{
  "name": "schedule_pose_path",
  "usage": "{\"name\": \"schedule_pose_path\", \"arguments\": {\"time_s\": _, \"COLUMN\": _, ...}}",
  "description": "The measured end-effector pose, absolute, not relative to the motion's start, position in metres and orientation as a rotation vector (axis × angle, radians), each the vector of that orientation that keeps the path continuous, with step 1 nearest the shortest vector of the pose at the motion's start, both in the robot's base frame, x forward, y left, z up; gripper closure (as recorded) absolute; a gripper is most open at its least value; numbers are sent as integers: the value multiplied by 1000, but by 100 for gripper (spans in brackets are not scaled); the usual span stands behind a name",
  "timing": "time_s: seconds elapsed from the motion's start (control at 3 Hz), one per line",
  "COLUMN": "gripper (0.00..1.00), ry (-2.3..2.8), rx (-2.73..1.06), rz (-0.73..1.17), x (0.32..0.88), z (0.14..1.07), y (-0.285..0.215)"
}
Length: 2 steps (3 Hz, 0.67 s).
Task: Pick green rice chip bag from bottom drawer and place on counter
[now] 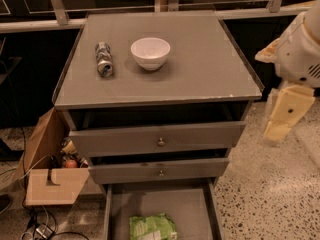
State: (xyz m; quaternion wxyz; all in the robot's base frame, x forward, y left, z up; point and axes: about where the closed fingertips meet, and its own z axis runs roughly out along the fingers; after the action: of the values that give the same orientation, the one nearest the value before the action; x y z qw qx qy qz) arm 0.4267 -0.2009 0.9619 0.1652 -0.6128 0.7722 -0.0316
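Note:
The green rice chip bag (152, 227) lies flat on the floor of the open bottom drawer (197, 204), at its front, partly cut off by the lower frame edge. The counter (200, 69) is the grey top of the cabinet. My gripper (278, 129) hangs at the end of the cream arm, to the right of the cabinet, higher than the counter. It is well above and to the right of the bag and touches nothing.
A white bowl (150, 52) and a silver can (104, 59) lying on its side sit at the counter's middle and left. The two knobbed drawers (160, 140) above stand slightly open. An open cardboard box (50, 179) and cables sit left of the cabinet.

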Motion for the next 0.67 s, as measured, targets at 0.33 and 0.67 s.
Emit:
{"name": "schedule_pose_path", "arguments": {"time_s": 0.33, "gripper": 0, "ry": 2175, "rx": -1778, "rz": -78, "x": 422, "z": 932, "y": -182}}
{"name": "schedule_pose_path", "arguments": {"time_s": 0.67, "gripper": 0, "ry": 2158, "rx": -1832, "rz": -36, "x": 420, "z": 897, "y": -162}}
